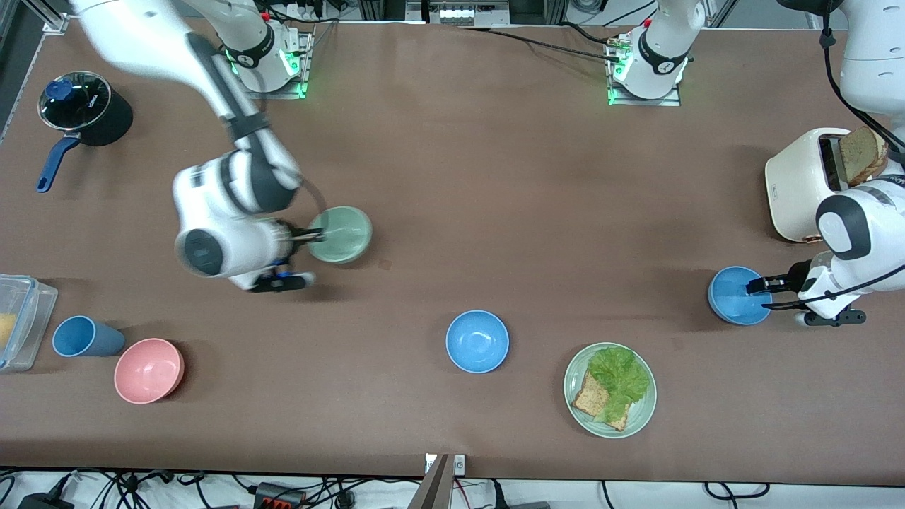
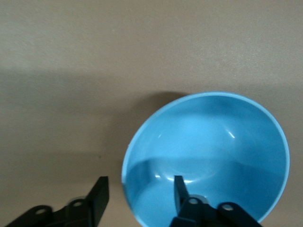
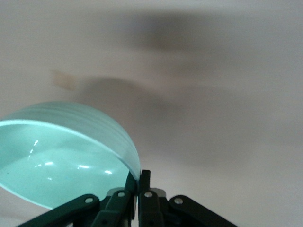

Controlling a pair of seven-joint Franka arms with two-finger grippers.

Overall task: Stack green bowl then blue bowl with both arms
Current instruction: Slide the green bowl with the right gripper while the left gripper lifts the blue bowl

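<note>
The pale green bowl is toward the right arm's end of the table. It hangs tilted, with my right gripper shut on its rim. A sky-blue bowl sits on the table toward the left arm's end. My left gripper is open and straddles this bowl's rim, with one finger inside and one outside, neither touching it. A second blue bowl stands alone mid-table, nearer to the front camera.
A pale green plate with lettuce and bread lies near the front edge. A white toaster holding a bread slice stands by the left arm. A pink bowl, blue tumbler, clear container and black pot stand at the right arm's end.
</note>
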